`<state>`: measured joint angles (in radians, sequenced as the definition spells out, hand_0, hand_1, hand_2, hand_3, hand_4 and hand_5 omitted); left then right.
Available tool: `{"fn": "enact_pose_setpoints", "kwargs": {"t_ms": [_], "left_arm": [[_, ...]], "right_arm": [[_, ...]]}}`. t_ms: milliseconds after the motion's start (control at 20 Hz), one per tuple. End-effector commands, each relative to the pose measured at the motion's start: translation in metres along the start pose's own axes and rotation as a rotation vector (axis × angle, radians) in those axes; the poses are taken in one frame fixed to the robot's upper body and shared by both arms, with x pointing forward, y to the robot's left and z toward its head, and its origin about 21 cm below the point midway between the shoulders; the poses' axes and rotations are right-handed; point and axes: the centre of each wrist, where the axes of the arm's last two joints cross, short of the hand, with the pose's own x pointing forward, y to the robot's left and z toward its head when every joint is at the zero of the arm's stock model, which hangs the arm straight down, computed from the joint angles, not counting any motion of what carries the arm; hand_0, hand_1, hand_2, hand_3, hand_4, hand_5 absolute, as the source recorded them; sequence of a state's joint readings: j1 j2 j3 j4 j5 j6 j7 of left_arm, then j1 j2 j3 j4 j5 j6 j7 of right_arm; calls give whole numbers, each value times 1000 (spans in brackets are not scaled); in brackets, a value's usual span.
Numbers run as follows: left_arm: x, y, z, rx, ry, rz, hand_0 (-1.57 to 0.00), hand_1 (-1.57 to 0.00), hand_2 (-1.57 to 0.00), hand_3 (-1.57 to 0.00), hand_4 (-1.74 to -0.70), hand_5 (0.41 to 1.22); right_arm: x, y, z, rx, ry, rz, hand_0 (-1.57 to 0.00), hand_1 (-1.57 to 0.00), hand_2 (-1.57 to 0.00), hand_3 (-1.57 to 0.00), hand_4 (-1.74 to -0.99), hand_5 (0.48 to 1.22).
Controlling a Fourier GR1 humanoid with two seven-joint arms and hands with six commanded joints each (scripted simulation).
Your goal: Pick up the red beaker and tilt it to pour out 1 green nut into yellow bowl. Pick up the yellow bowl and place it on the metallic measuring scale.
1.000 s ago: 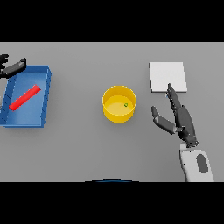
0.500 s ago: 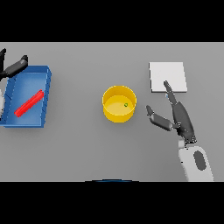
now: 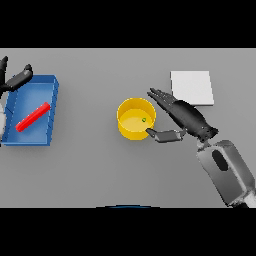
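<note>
**Right hand spread beside the yellow bowl**

The robot's dark right hand [image 3: 182,119] reaches in from the lower right on its white and grey arm and sits just to the right of the round yellow bowl [image 3: 136,118]. Its fingers [image 3: 161,96] are straight and stretched towards the bowl's far right rim, while the thumb [image 3: 162,134] points at the bowl's near right side; the hand is spread, with nothing clasped in it. Whether the thumb tip actually touches the bowl wall cannot be told from this view (it is at least very close).

The yellow bowl stands upright on the grey worktop [image 3: 100,170], roughly in the middle. Inside it, towards the right, lies one small green nut [image 3: 143,119].

Behind the right hand, on the far right of the worktop, lies the flat, pale square measuring scale [image 3: 192,87], apart from the bowl. The hand's fingers lie between the two.

On the left stands a blue rectangular tray [image 3: 52,102], and in it the red beaker [image 3: 33,116] lies on its side, slanted across the tray floor.

The dark left hand [image 3: 15,80] shows at the far left edge, just beyond the tray's far corner, its fingers relaxed and holding nothing.
</note>
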<state>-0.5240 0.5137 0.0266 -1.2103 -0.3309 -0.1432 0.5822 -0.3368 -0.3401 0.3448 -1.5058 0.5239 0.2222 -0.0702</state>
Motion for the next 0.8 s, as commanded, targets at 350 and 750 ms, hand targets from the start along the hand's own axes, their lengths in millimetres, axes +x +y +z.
{"fn": "enact_pose_setpoints", "kwargs": {"t_ms": [350,750], "left_arm": [[-3,1,-1,-9,-14,16,1,1,1,1,-758,717],[-7,-3,-4,-12,-33,48,1,1,1,1,-791,729]], "right_arm": [[19,-6,-37,274,-92,272,1,1,1,1,-1218,636],[15,7,-54,417,-134,355,1,1,1,1,-1228,656]]}}
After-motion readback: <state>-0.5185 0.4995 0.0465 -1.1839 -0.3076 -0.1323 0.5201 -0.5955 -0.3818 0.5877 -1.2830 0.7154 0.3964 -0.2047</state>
